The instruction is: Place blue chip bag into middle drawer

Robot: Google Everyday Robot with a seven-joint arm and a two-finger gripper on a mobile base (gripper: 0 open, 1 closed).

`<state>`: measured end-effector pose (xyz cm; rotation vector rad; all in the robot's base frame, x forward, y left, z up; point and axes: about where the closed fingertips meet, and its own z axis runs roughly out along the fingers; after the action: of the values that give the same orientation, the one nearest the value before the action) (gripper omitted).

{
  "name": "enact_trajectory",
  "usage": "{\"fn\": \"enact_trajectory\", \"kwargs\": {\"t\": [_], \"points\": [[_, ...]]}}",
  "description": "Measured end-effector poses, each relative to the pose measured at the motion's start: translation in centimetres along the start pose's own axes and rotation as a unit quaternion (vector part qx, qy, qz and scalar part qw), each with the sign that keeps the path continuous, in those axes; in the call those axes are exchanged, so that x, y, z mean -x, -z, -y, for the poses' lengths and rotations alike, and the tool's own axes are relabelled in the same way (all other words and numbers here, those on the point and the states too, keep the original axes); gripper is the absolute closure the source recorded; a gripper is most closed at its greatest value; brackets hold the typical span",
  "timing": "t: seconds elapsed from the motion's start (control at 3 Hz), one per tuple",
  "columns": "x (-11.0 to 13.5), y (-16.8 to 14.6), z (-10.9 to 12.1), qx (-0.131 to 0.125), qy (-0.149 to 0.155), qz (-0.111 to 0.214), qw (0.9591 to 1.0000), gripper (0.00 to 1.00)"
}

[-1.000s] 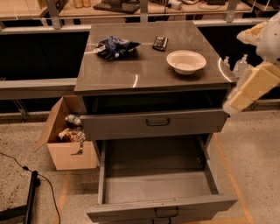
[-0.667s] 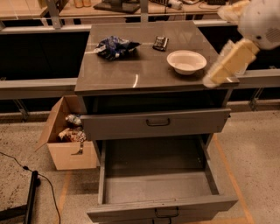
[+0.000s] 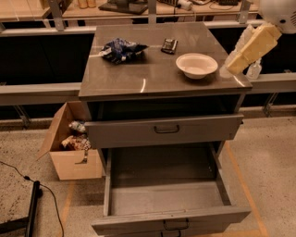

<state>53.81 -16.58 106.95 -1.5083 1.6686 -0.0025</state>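
Cream-coloured and slanted, the gripper (image 3: 235, 64) hangs over the right rim of the grey cabinet top (image 3: 152, 81), reaching down from a white rounded arm joint (image 3: 280, 11) at the upper right corner of the view; it is wide open. Just beside it, to its left in the view and not touching it, sits the white bowl (image 3: 196, 65), upright on the cabinet top. Farther from the gripper, beyond the bowl and toward the back edge, lies a small black device (image 3: 169, 45). Farther still in the same direction, well apart from the gripper, the blue chip bag (image 3: 121, 49) rests crumpled near the back left corner of the top, clear of both bowl and device. Below the gripper and to its left, the top drawer front (image 3: 138, 132) with its dark loop handle (image 3: 166, 129) stands a little out from the cabinet body. Lower again, the middle drawer (image 3: 162, 196) is pulled well out toward the camera, its flat grey floor bare, low walls on each side. Farthest from the gripper, at floor level on the cabinet's left side, an open cardboard box (image 3: 76, 164) holds some crumpled packets, and a black cable (image 3: 16, 173) trails over the speckled floor (image 3: 268, 152).
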Motion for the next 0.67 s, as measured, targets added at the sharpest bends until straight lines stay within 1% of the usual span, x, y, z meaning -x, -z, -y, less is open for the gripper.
{"fn": "enact_trajectory", "kwargs": {"t": [0.33,0.67], "points": [[-0.2,-0.7,0.1,-0.021,-0.014,0.000,0.9997,0.00],[-3.8,-6.6,-0.3,-0.038,-0.048,-0.035,0.9975,0.00]]}}
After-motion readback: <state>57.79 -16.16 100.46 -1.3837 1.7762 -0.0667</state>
